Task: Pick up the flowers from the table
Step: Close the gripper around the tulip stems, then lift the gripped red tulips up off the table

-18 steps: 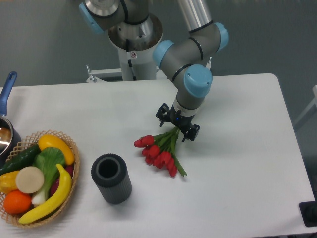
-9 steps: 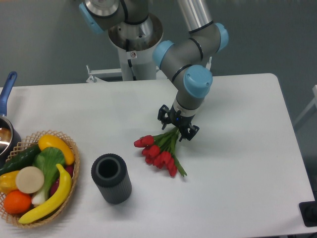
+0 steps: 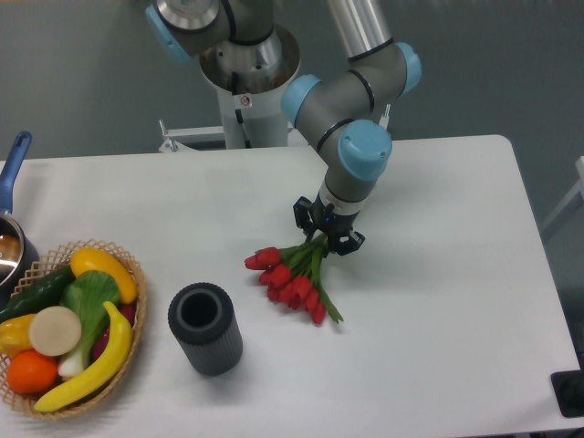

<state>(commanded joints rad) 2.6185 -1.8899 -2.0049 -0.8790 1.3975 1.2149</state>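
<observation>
I see the gripper (image 3: pixel 327 232) jaws clamped, it seems, on the flowers' (image 3: pixel 290 278) stems, blooms low over the table (image 3: pixel 438 292).

I work in a robotics lab; my pedestal (image 3: pixel 245 87) stands behind a bare white table (image 3: pixel 438 182), against grey walls

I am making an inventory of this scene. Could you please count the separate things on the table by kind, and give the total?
Bunch of red tulips: 1
Dark cylinder, open at the top: 1
Wicker basket of fruit and vegetables: 1
Pot with a blue handle, cut off at the left edge: 1
Total: 4
</observation>
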